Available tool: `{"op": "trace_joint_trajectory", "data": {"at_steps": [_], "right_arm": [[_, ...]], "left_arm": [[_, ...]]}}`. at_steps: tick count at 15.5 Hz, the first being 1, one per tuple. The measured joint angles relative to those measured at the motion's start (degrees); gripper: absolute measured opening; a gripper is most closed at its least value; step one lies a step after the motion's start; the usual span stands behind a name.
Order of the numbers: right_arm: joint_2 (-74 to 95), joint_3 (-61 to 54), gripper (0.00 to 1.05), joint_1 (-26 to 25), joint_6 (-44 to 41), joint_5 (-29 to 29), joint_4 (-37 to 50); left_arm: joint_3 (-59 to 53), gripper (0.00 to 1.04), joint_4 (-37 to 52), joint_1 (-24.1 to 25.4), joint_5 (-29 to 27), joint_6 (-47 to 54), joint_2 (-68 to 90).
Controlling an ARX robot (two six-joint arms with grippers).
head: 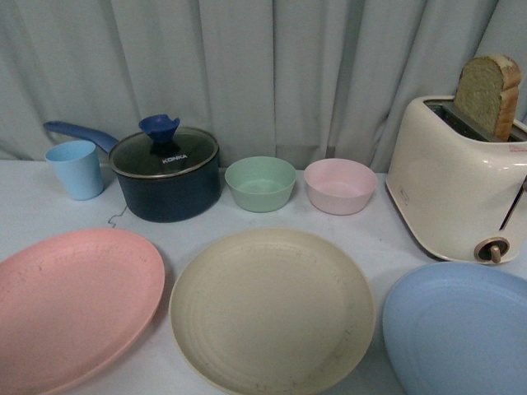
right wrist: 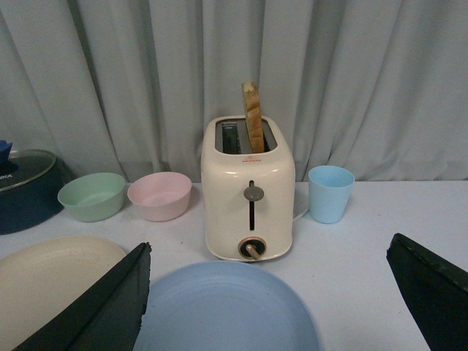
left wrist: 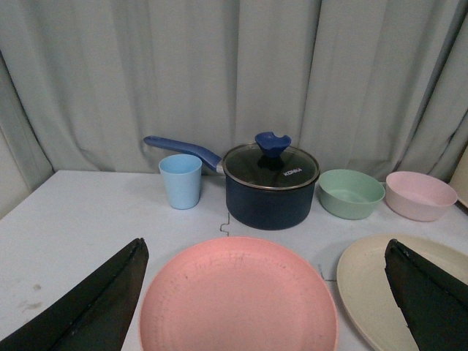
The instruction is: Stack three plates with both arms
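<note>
Pink plate (head: 74, 304), cream plate (head: 272, 309) and blue plate (head: 461, 329) sit separate across the lower frame (nothing stacked). Left gripper (left wrist: 265, 247) and right gripper (right wrist: 270, 245) are spread wide and empty, each facing an outer plate, likely for pickup.

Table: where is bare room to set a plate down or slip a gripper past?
Bare table lies left of the left cup and pink plate, and right of the toaster around the right cup. Crowded: cream plate almost meets both neighbours, pot close behind.
</note>
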Motion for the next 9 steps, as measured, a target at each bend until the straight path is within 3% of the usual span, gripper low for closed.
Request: {"op": "trace_joint_trajectory", "data": {"at_steps": [9], "right_arm": [[0.0,0.0,0.98,0.0,0.0,0.02,0.0]], "left_arm": [[0.0,0.98,0.0,0.0,0.0,0.0,0.0]]}}
